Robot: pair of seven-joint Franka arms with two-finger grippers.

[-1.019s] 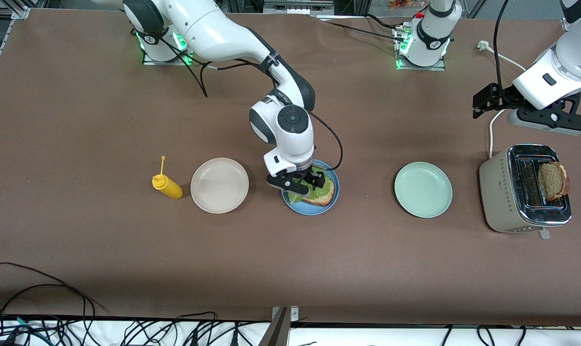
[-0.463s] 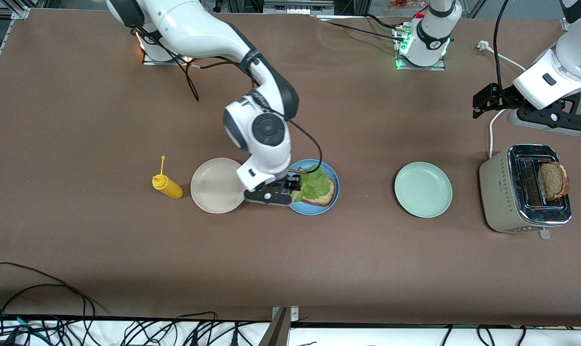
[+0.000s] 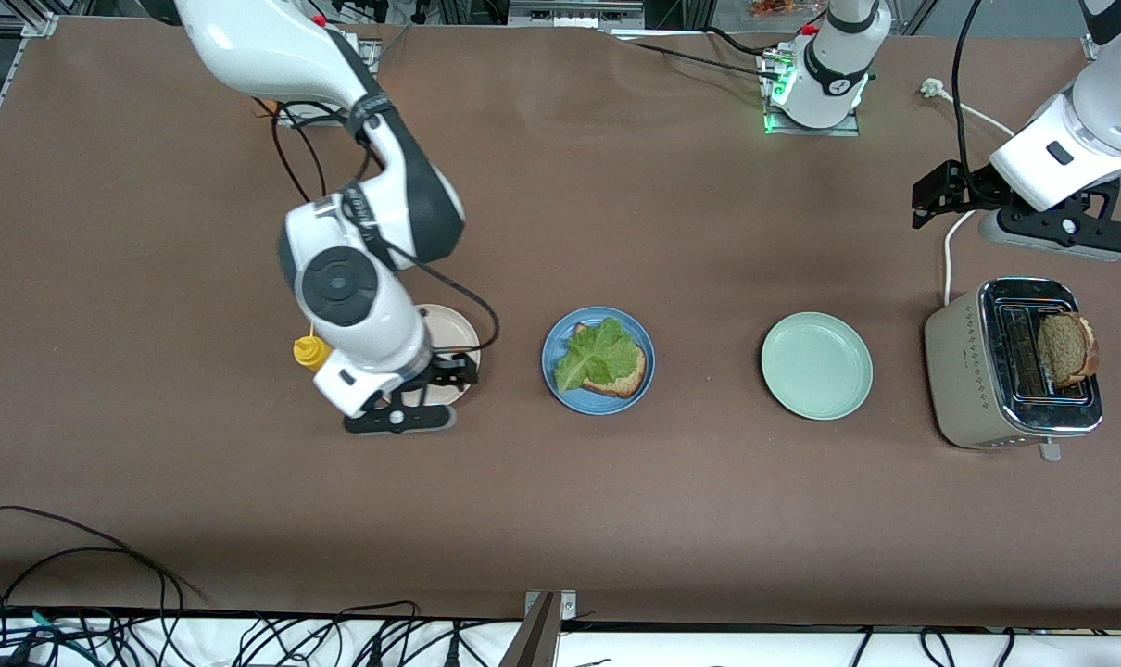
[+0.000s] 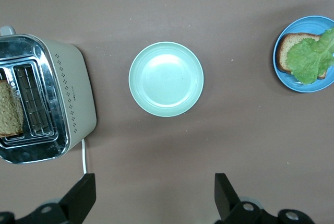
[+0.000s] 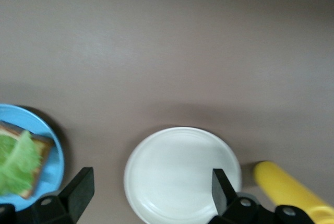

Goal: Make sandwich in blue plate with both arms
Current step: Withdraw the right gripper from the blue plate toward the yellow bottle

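Partly, right hand (image 3: 421,394) hides beige plate (image 3: 454,326); yellow bottle (image 3: 308,350) mostly covered.

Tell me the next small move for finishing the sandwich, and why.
Probably move the open right gripper to the yellow bottle to grasp it. The blue plate holds only one slice topped with lettuce, and the open right gripper is empty over the beige plate.
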